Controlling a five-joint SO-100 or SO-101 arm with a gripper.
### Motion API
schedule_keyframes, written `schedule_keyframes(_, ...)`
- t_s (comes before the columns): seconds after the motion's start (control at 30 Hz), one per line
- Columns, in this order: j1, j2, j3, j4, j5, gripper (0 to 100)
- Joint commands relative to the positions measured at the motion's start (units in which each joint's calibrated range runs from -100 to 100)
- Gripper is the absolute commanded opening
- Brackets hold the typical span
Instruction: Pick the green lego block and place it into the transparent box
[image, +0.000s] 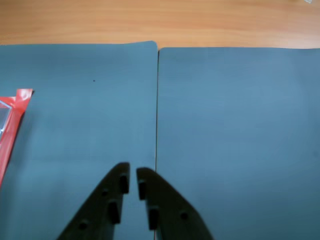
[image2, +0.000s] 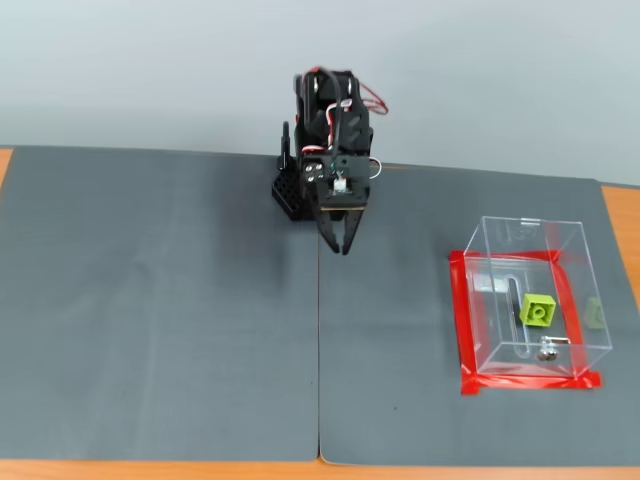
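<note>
Dark fingers (image: 132, 176) fill the near edge of the wrist view, their tips almost pressed together with only a thin slit between them and nothing pinched there. Beneath them lie two grey mats (image: 235, 130) meeting at a seam, with a strip of wooden desk (image: 150, 20) at the far edge and a corner of red tape (image: 17, 107) at the left. In the fixed view the arm (image2: 330, 150) sits folded at the far middle of the mats, its fingers hanging empty above the seam, well apart from anything else. To the right stands the transparent box (image2: 575, 250), bordered by the red tape, and the green lego block (image2: 539, 311) appears to rest inside it on the floor, hollow underside up, near a small metal piece (image2: 546, 351) at the box's near side. A fainter green patch (image2: 595, 313) just beyond the right wall looks like a reflection, though that cannot be settled from here. Judging by how things lie, the placing seems done: the block is in the box and the fingers carry nothing. Little appears left, beyond the arm finishing its motion.
</note>
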Motion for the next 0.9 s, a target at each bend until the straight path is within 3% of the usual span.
schedule_keyframes(0.0, 2.99, -1.19, 4.58, -2.63, 0.08, 2)
schedule_keyframes(0.3, 5.75, -1.11, 16.70, -14.52, 0.13, 2)
schedule_keyframes(0.87, 5.52, -1.11, 25.30, -10.18, 0.13, 2)
